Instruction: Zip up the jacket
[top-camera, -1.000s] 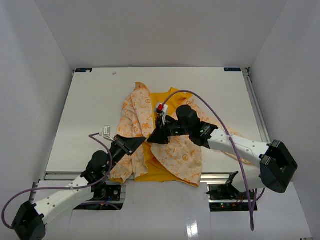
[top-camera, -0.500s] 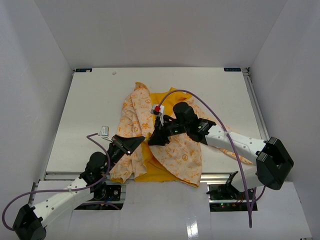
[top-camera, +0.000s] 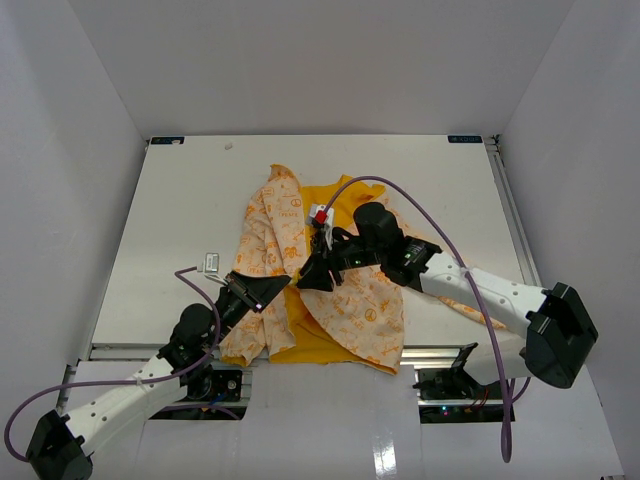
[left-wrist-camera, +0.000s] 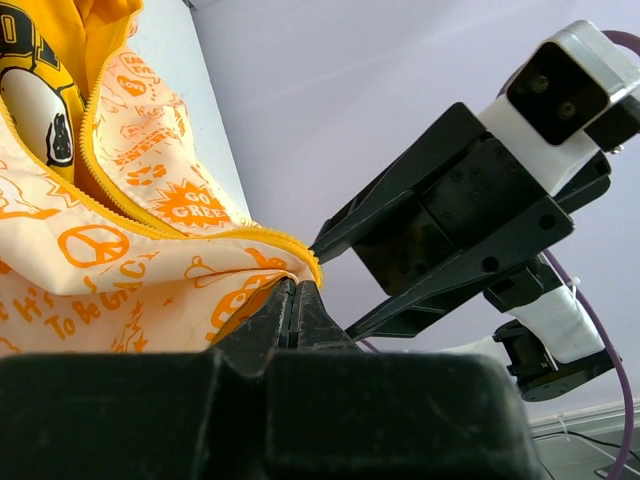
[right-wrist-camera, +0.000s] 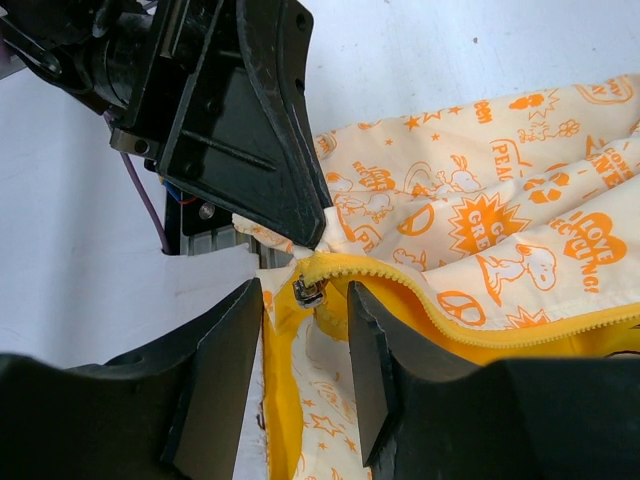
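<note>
The left gripper (left-wrist-camera: 297, 290) is clamped shut on the hem of the small cream, orange-printed fabric jacket (top-camera: 355, 305), just left of its metal zipper slider (right-wrist-camera: 308, 292). The jacket lies spread open on the white table (top-camera: 170, 220). The right gripper (right-wrist-camera: 305, 296) straddles that slider with its jaws apart, gripping nothing. The slider sits at the bottom end, so nothing appears zipped and the whole upward pull is left to do.
</note>
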